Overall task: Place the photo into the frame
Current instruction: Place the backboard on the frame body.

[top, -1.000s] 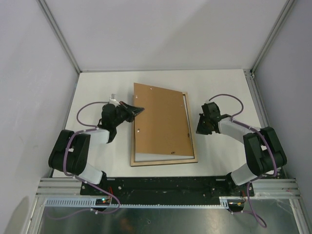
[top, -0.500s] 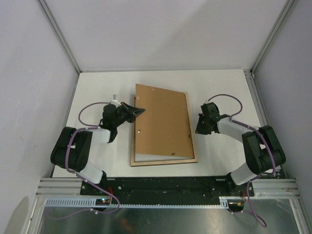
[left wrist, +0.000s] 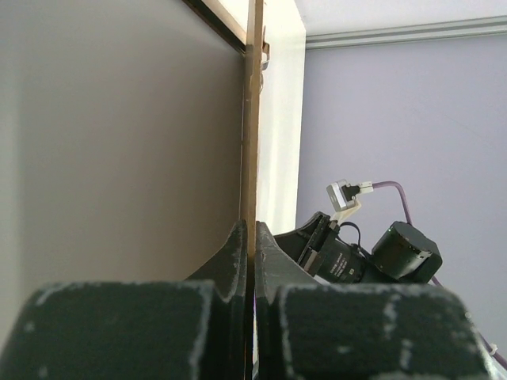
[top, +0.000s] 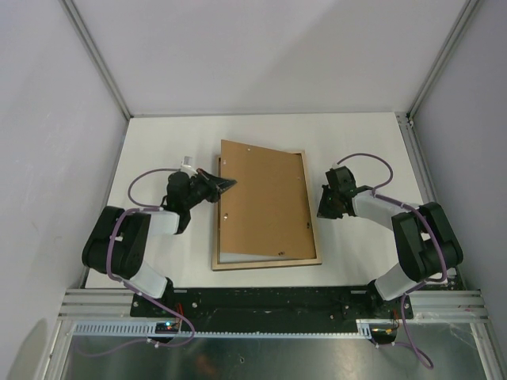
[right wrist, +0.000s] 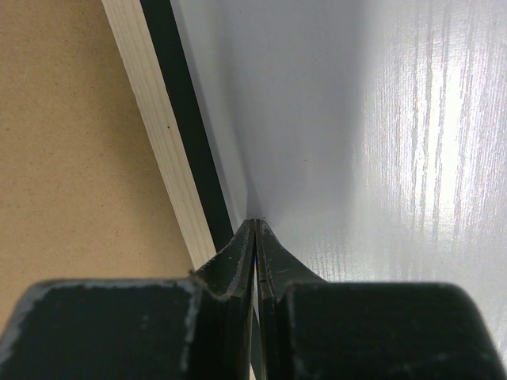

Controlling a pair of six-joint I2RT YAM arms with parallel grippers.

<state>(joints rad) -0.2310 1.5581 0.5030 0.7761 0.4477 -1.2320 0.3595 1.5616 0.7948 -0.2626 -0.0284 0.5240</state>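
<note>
Nearest me, the frame (top: 265,263) lies back-up on the surface (top: 356,142), its light wood near rail running straight across. Just inside that rail a pale wedge shows, which I take to be the photo (top: 238,254) lying face down in the frame. I can't see the print itself, so that is a judgement.

Over it sits the brown backing board (top: 261,198). It has turned a little in the last second. The pale strip that was open along its right edge has closed, and that edge now runs right along the frame's right rail. The board is still skewed, though: its far-left corner sticks out past the far rail, and the near wedge remains uncovered.

My left pincer (top: 226,184) has crept slightly down with the board. In the left wrist view the pincer (left wrist: 249,233) is clamped tight on the board's thin edge (left wrist: 252,119).

My right pincer (top: 323,209) has hardly moved. The right wrist view shows it (right wrist: 255,226) closed, fingers together with nothing I can make out between them. Its tips are down at the surface (right wrist: 356,119), just beside the frame's black outer edge and wood rail (right wrist: 158,134).

As I read it, the photo is already in and the board is being squared over it. The far-left corner has yet to drop inside the rails.
</note>
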